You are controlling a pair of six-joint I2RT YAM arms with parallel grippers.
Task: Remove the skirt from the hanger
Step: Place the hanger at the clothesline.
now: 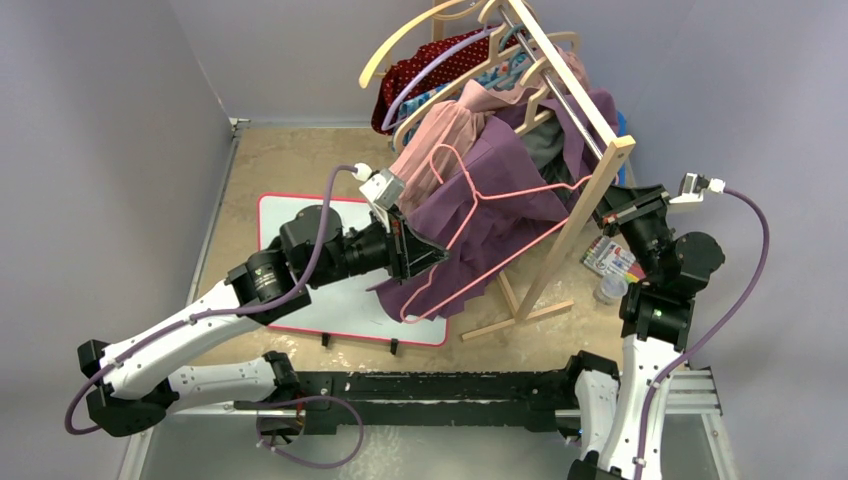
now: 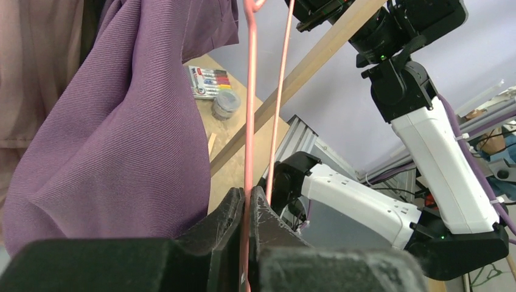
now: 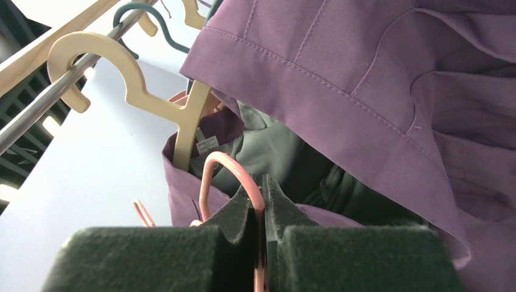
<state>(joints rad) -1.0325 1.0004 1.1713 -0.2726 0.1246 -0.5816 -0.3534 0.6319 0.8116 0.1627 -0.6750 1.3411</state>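
Two pairs closed on one pink hanger (image 2: 249, 121): left fingers (image 2: 222, 224), right fingers (image 3: 239, 212); one purple skirt (image 2: 140, 140) alongside.

Even, diffuse light; faint soft shadows and some sheen on the table (image 1: 300, 160). Top view mildly grainy. Wrist views: left gripper (image 2: 247, 204) and right gripper (image 3: 263, 191) dark, blurred close-up; pale backgrounds bright.
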